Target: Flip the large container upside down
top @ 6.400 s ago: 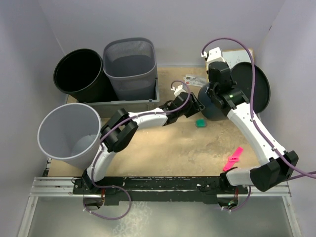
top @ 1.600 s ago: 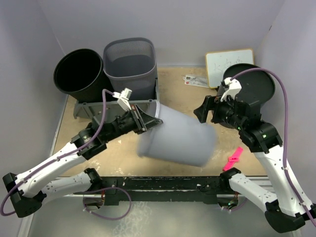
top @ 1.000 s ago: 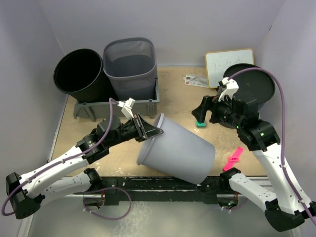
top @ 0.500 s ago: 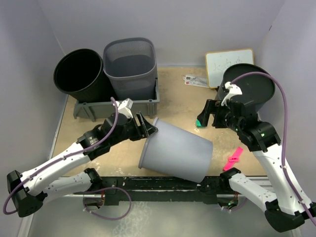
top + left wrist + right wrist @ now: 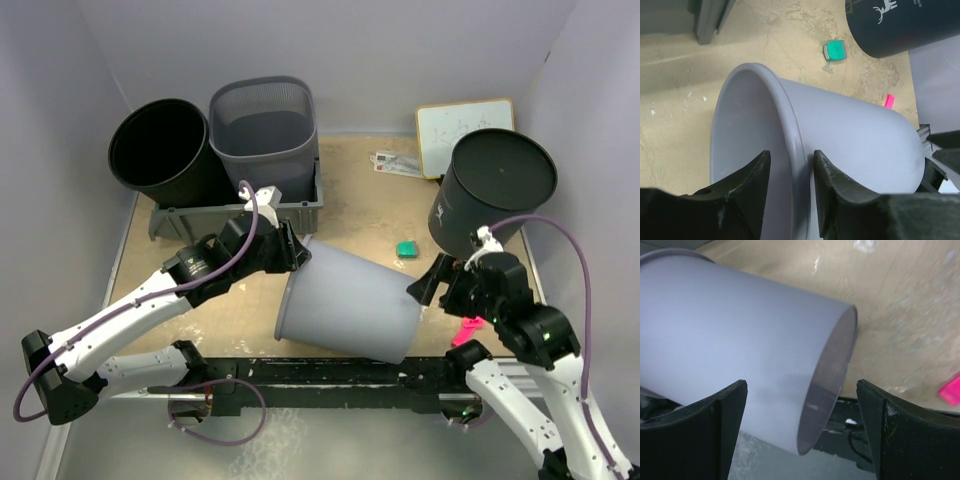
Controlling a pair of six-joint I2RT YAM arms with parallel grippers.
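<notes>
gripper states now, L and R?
Left gripper: open, jaws astride the grey bin rim, not clamped.
Right gripper: open, empty, at the bin's base.

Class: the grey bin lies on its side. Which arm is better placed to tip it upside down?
Probably the right arm: the right gripper, open, straddles the grey bin at its base end, so lifting there should pivot it onto its rim. The left gripper straddles that rim.

A white deer emblem [image 5: 884, 7] stands on the dark container [image 5: 905, 35], far ahead and right of the left claw [image 5: 790, 162]. White lettering [image 5: 920, 2] beside it is cut off, unreadable.
</notes>
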